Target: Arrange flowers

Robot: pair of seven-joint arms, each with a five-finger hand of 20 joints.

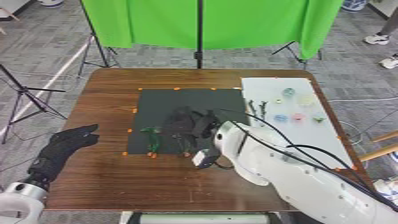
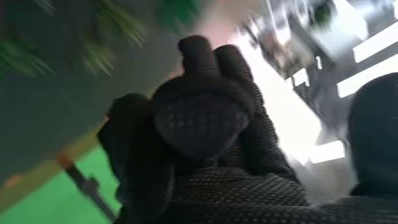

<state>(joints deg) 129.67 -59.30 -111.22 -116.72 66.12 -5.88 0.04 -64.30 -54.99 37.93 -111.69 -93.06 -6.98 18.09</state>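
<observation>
In the head view my right hand (image 1: 185, 122) is over the black mat, its fingers relaxed and no thing visible in them. Just left of it a green leafy stem (image 1: 152, 140) lies near the mat's lower edge, and thin dark stems (image 1: 186, 144) show below the hand. My left hand (image 1: 67, 142) is left of the mat, fingers loosely extended. Dark twigs (image 1: 263, 108) and small pale blue (image 1: 281, 118) and pink (image 1: 298, 117) flowers lie on the white sheet. In the right wrist view my right hand (image 2: 209, 112) stands part open before blurred green leaves (image 2: 115, 25).
The black mat (image 1: 164, 102) lies mid-table, held by orange tape, with the white sheet (image 1: 266, 85) on its right. The brown table (image 1: 107, 105) borders both. My right arm crosses the sheet's lower part. A green cloth (image 1: 258, 25) hangs beyond the far edge.
</observation>
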